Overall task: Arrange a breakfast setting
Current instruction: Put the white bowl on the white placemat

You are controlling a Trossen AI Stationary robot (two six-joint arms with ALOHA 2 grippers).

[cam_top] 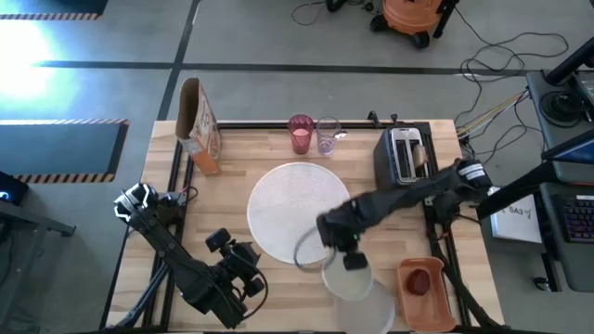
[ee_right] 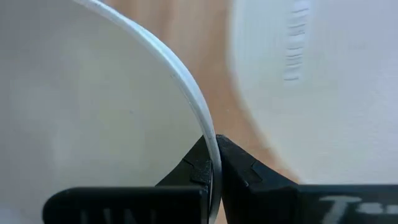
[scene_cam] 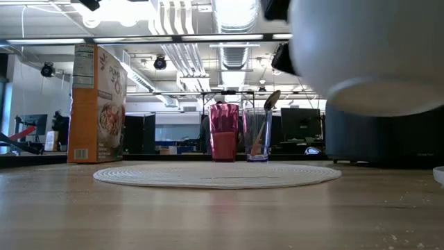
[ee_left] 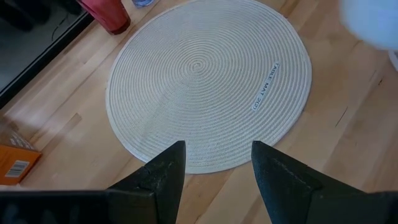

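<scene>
setting barely begun: mat bare, right gripper pinching bowl rim aloft beside it, left gripper parted, idle.

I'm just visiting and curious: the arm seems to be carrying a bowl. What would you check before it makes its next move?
1. Grip on the white bowl: the right gripper pinches its rim between both fingers. Ok.
2. Bowl clear of the table: in the low view it hangs above the wood. Ok.
3. Landing spot: the round woven mat lies bare. Ok.
4. Left gripper: open, waiting at the table's front left, off the mat. Ok.
5. Pink cup and clear glass holding the spoon: upright behind the mat, apart from it. Ok.
6. Bowl level, or anything inside: cannot tell.
</scene>
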